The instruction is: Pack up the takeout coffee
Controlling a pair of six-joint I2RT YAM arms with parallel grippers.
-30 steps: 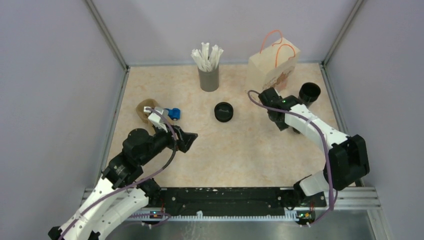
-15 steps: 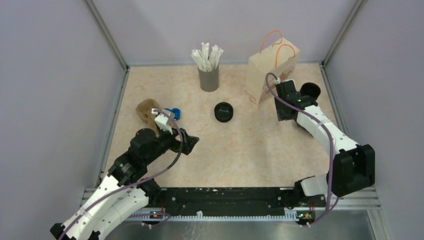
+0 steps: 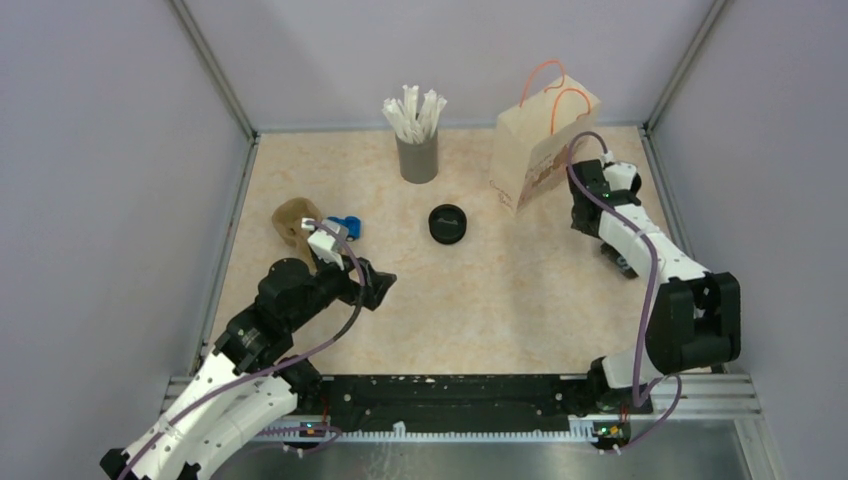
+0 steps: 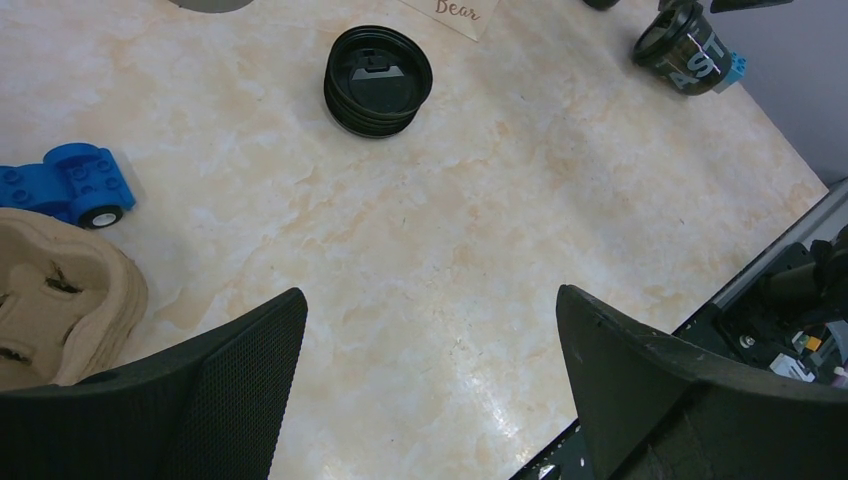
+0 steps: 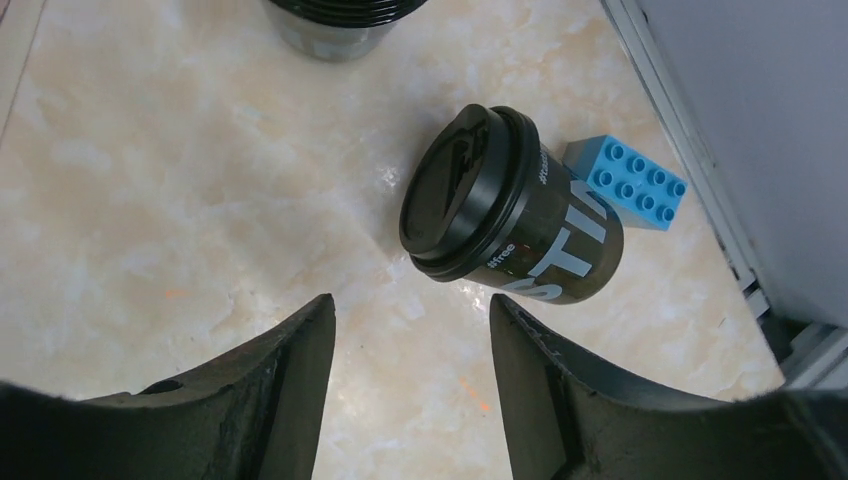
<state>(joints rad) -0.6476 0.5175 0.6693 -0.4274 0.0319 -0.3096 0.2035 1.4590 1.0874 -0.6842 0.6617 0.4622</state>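
The takeout coffee (image 5: 510, 205) is a black lidded cup with pale print, lying tilted on the table near the right wall. It also shows far off in the left wrist view (image 4: 690, 50). In the top view the right arm mostly hides it. My right gripper (image 5: 410, 310) is open and empty, above the table just short of the cup's lid end, not touching it. My left gripper (image 4: 430, 295) is open and empty over bare table at the left (image 3: 378, 283). A brown paper bag (image 3: 540, 150) with orange handles stands at the back right.
A blue brick (image 5: 630, 180) touches the cup on the wall side. Stacked black cups (image 5: 335, 25) stand just beyond it. A stack of black lids (image 3: 449, 222) lies mid-table. A grey straw holder (image 3: 418, 155) stands at the back. A blue toy car (image 4: 70, 185) and a cardboard carrier (image 4: 50, 310) lie at the left.
My right arm has swung from in front of the bag towards the back right corner, covering the open black cup there. My left arm has shifted only slightly.
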